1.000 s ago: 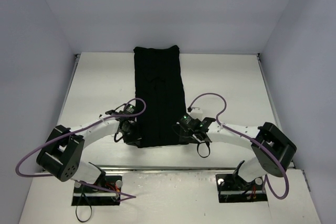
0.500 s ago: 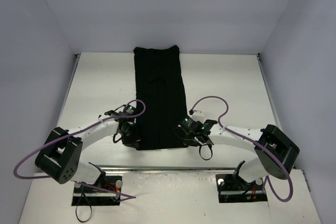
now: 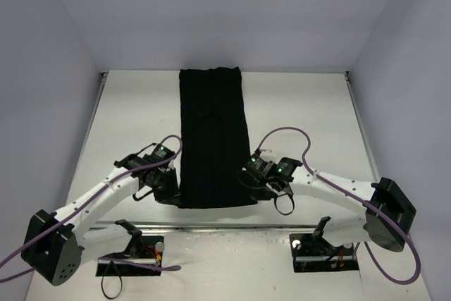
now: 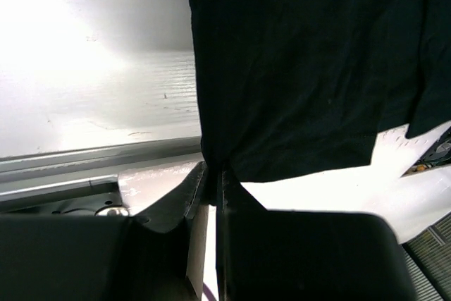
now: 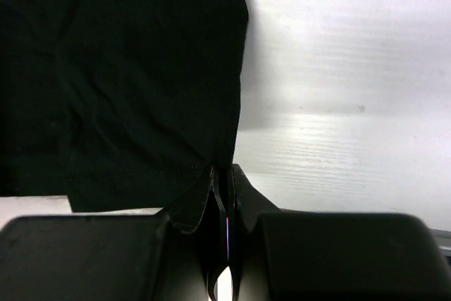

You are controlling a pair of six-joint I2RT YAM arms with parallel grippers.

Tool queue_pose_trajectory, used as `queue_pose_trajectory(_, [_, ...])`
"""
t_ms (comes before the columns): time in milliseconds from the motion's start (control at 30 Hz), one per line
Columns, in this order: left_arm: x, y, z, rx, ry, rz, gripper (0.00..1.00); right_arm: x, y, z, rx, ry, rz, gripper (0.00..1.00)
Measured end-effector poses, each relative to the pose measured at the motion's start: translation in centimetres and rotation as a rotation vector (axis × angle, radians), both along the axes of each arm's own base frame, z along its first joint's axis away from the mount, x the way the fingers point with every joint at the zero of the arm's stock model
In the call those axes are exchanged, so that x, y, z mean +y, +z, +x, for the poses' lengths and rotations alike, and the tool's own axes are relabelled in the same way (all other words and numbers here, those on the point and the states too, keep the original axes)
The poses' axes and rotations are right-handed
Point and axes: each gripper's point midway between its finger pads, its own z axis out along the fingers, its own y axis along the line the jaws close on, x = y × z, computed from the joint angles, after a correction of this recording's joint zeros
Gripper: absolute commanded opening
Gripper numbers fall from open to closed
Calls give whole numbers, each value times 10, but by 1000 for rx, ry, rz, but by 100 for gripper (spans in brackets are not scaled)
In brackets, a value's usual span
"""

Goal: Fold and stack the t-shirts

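The plain black short-sleeved cloth t-shirt point(image 3: 213, 139), narrowed into a long soft strip, is laid down the middle of the white table point(image 3: 134, 118), with its long axis running from twelve o'clock to six o'clock. Its near hem is pinched at both corners: the left gripper point(image 3: 168, 192) is closed on the seven-o'clock corner and the right gripper point(image 3: 254, 182) on the five-o'clock corner, neither being nearer than the other. The fold is judged to be carried toward twelve o'clock, over the cloth itself. Open tabletop is seen at three and nine o'clock. The metal rail point(image 3: 225, 227) lies near the jaws at six o'clock, so little room is left there.
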Motion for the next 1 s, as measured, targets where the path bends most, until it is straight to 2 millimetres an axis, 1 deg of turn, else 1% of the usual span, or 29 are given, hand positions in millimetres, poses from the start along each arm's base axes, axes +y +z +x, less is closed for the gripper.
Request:
queue_pose_trajectory(67, [1, 3, -1, 10, 1, 13, 0, 3, 9, 5, -1, 17, -10, 0])
queue_pose_trajectory(100, [2, 5, 2, 13, 0, 23, 0, 5, 14, 11, -1, 24, -20, 0])
queue_pose_trajectory(167, [-1, 14, 14, -1, -2, 43, 0, 11, 26, 29, -15, 30, -28, 0])
queue_pose_trajectory(233, [-5, 24, 34, -39, 0, 55, 0, 17, 40, 56, -51, 30, -19, 0])
queue_pose_trajectory(267, [-5, 30, 43, -54, 3, 63, 0, 16, 46, 66, -58, 25, -21, 0])
queue_pose_trajectory(367, [-5, 52, 85, -132, 25, 73, 0, 12, 63, 103, -97, 17, -26, 0])
queue_pose_trajectory(467, [-1, 70, 125, -197, 52, 75, 0, 7, 73, 134, -115, 12, -41, 0])
queue_pose_trajectory(600, [9, 87, 173, -260, 83, 85, 0, 11, 84, 174, -149, 27, -40, 0])
queue_pose_trajectory(700, [13, 91, 203, -282, 84, 99, 0, 16, 87, 201, -165, 43, -41, 0])
queue_pose_trajectory(800, [14, 88, 229, -293, 69, 126, 0, 19, 83, 228, -171, 53, -54, 0])
queue_pose_trajectory(867, [12, 83, 245, -298, 58, 141, 0, 21, 78, 244, -176, 57, -63, 0])
queue_pose_trajectory(1000, [12, 68, 267, -283, 47, 168, 0, 19, 67, 267, -168, 58, -80, 0])
